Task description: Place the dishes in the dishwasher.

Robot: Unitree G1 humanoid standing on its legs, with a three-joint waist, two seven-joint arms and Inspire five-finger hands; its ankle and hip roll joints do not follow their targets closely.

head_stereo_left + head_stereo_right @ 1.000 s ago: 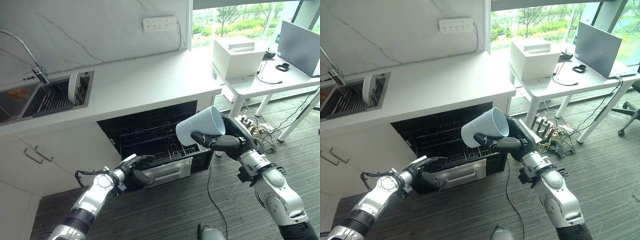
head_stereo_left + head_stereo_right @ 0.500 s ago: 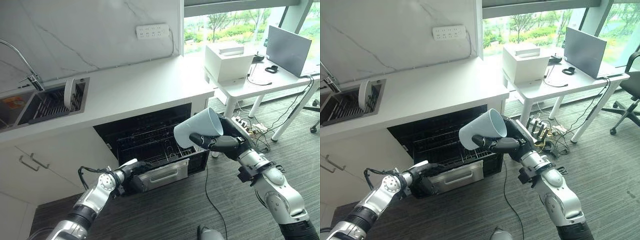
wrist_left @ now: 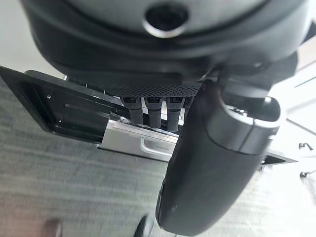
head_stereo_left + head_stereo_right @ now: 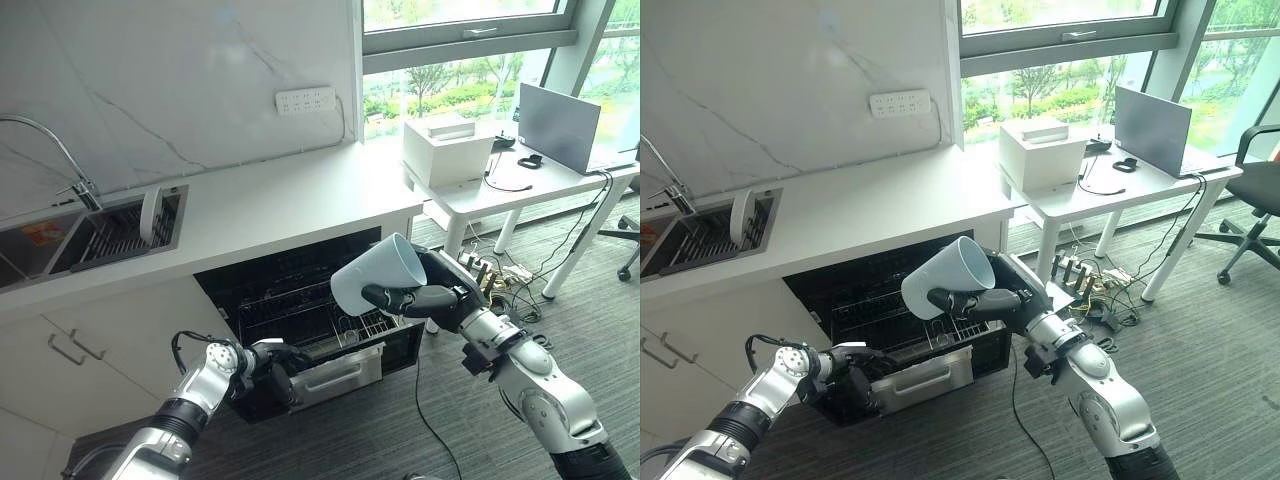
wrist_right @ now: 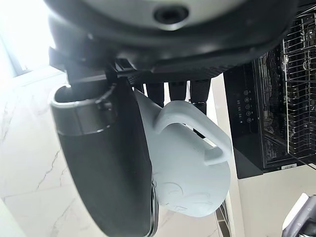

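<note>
A pale blue mug (image 4: 372,278) is held on its side in my right hand (image 4: 435,295), fingers and thumb curled round its handle and wall (image 5: 190,168). It hangs above the right end of the pulled-out wire rack (image 4: 300,310) of the open dishwasher under the counter. My left hand (image 4: 265,362) is low at the left end of the dishwasher drawer's silver front (image 4: 340,365), with its fingers curled over that edge (image 3: 143,144). A white plate (image 4: 150,203) stands upright in the sink's drying rack.
The white counter (image 4: 280,200) runs above the dishwasher, with the sink and tap (image 4: 45,150) at its left. A white desk (image 4: 520,185) to the right carries a white box (image 4: 447,148) and a laptop (image 4: 560,125). Cables and power strips (image 4: 495,275) lie under it.
The camera has risen and shifted. My right hand has brought the mug a little leftward over the rack. My left hand stays on the drawer's front.
</note>
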